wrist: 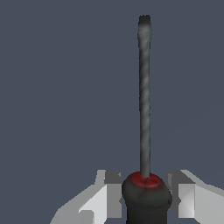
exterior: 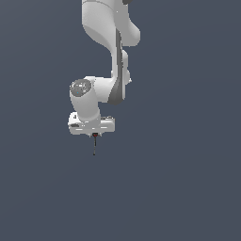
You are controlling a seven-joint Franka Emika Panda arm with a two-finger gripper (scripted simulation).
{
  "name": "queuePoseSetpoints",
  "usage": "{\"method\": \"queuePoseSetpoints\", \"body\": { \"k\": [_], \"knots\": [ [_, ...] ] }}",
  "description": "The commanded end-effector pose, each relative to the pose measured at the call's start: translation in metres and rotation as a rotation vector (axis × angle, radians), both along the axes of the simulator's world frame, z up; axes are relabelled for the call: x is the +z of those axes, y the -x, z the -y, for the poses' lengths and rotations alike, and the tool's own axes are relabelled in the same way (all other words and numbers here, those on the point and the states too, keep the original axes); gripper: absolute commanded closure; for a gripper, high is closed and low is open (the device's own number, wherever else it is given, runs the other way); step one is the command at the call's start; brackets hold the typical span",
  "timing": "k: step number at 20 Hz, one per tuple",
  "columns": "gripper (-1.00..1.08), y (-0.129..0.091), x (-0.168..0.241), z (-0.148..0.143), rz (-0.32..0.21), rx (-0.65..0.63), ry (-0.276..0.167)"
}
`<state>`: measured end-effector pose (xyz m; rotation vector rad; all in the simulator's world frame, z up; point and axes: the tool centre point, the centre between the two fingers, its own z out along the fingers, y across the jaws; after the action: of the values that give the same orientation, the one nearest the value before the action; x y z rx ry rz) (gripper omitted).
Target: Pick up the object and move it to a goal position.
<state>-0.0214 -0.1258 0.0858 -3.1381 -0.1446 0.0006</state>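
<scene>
Fingers [wrist: 107, 192] clenching rod [wrist: 144, 96] at red-collared handle, shaft hanging below gripper [exterior: 95, 133]. Risking slip: rounded handle pivoting between pads, rod swinging or dropping.

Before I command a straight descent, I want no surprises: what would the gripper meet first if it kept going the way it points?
The gripper points down, shut on the rod, whose thin shaft hangs below it. That shaft's tip would touch first. Beyond it both views show only plain grey floor; how far off is unclear.

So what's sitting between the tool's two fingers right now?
The rod's dark handle with its red end sits between the fingers, shaft pointing away from the tool. This shows in the wrist view.
</scene>
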Motion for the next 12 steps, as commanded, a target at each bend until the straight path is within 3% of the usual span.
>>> {"method": "queuePoseSetpoints", "body": {
  "k": [1,12],
  "knots": [
    [1.08,-0.014,0.016,0.013,0.0,0.001,0.0],
    [1.08,-0.065,0.069,0.06,0.0,0.001,0.0]
  ]
}}
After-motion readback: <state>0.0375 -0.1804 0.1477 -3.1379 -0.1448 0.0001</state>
